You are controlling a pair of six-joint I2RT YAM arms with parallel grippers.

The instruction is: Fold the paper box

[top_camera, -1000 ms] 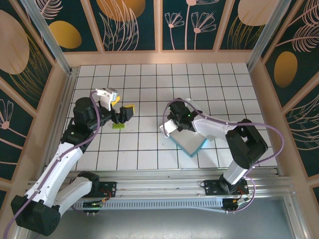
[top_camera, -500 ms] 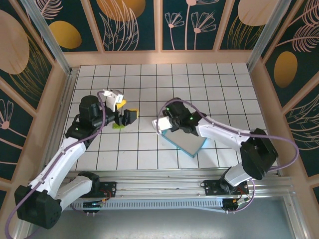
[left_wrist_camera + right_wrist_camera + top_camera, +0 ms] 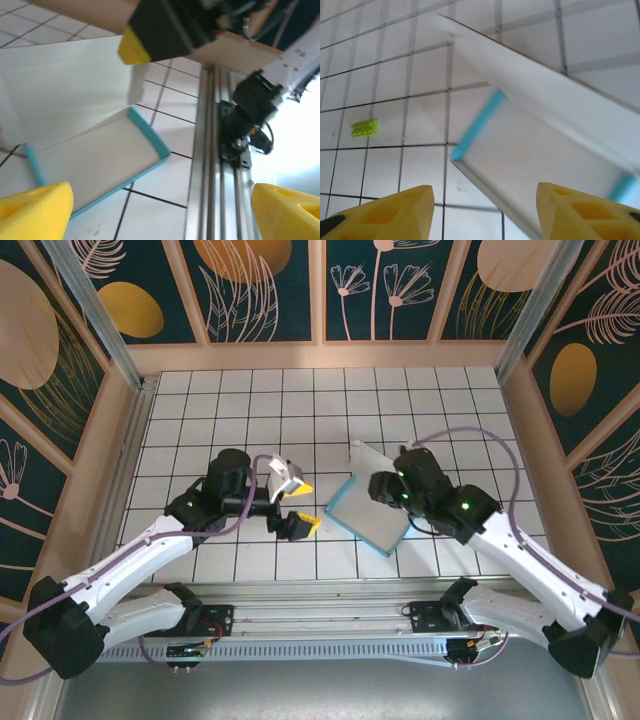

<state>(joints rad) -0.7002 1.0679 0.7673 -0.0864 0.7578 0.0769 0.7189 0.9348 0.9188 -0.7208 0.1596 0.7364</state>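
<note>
Nearest the near edge of the table (image 3: pixel 335 562), a little left of its middle: the left gripper (image 3: pixel 303 508), fingers spread wide, pinching nothing, aimed at the paper box (image 3: pixel 368 520), likely to catch a teal side wall. Just to the right, skewed across the tile lines: that shallow box, white inside up, low walls raised. Out to the left, well apart: a lime-green block (image 3: pixel 364 128), no part of the fold. Above the box's far half: the right gripper (image 3: pixel 487 212), fingers apart too, gripping nothing, seemingly lined up on the tall flap (image 3: pixel 362 455) leaning up at the far side, not yet folded over.
</note>
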